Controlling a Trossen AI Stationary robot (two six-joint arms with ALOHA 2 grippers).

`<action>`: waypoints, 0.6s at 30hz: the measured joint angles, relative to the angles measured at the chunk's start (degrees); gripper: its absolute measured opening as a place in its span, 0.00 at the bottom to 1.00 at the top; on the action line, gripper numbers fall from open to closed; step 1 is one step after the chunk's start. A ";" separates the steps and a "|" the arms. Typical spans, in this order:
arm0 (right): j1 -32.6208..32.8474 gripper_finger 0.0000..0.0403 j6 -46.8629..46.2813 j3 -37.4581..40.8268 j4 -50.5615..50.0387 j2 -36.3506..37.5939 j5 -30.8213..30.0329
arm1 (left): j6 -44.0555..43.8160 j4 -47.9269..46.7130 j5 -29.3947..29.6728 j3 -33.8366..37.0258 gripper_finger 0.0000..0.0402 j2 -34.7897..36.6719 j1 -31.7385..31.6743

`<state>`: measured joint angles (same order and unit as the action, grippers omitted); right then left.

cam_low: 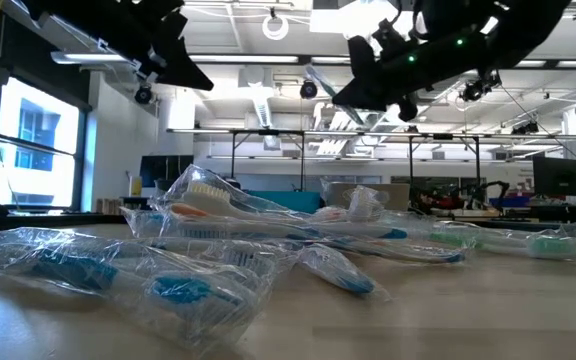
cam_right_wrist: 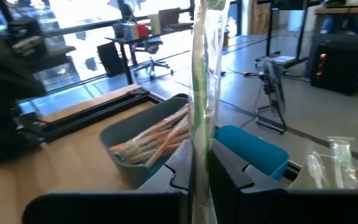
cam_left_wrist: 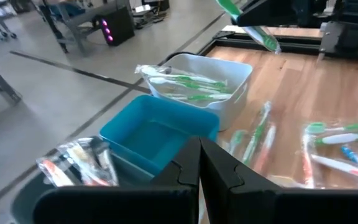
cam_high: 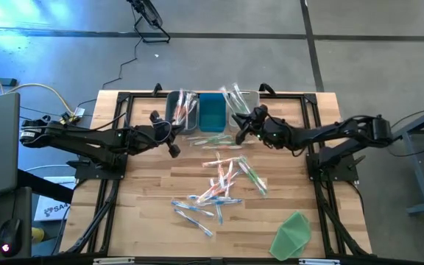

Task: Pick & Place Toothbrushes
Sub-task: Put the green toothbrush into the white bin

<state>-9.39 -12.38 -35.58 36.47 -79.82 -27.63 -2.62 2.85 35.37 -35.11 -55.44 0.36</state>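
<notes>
Many wrapped toothbrushes (cam_high: 225, 180) in orange, blue and green lie loose on the middle of the wooden table (cam_high: 146, 213), and they show close up in the low view (cam_low: 268, 215). My right gripper (cam_high: 239, 133) hangs above the table near the far bins, shut on a green toothbrush (cam_right_wrist: 201, 74) in a clear wrapper. My left gripper (cam_high: 174, 148) is shut and empty, left of the bins, above the table; its fingers (cam_left_wrist: 199, 158) point toward the blue bin (cam_left_wrist: 157, 134). My right gripper pinches the green toothbrush's wrapped shaft (cam_right_wrist: 199, 146) between its two fingers. The fingers come about level from the table's right side and lie across the brush. The brush is held at a slant, lifted clear of the table, one end (cam_left_wrist: 261, 36) slanting down below the gripper.
Three bins stand in a row at the far edge: a grey one (cam_high: 181, 109) with orange brushes, the blue one (cam_high: 212, 112), and a white one (cam_high: 244, 101) with green brushes. A few green brushes (cam_high: 213, 140) lie in front of them. A green sheet (cam_high: 293, 234) lies near right.
</notes>
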 joint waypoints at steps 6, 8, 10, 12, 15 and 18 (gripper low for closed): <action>-0.15 0.05 0.11 -2.48 0.21 -2.55 -2.08 | 1.34 0.04 4.58 0.00 0.00 0.00 -0.02; -0.19 0.05 0.22 -2.95 0.29 -3.28 -4.02 | 1.73 0.06 6.30 0.00 0.00 0.00 -0.02; -0.84 0.05 0.22 -2.90 0.06 -3.57 -5.43 | 3.35 0.04 7.81 0.00 0.00 0.00 -0.02; -1.80 0.05 -0.19 -2.90 0.10 -3.64 -5.62 | 5.02 -0.01 8.61 0.01 0.00 0.00 -0.02; -3.05 0.05 -1.50 -2.90 0.21 -3.64 -5.14 | 5.64 0.13 9.02 0.02 0.00 0.00 -0.02; -3.87 0.05 -2.42 -2.90 0.17 -3.64 -4.97 | 5.43 0.11 9.17 0.02 0.00 0.00 -0.02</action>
<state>-13.25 -14.81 -38.48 36.64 -83.46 -32.60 2.81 2.96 44.53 -35.09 -55.44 0.34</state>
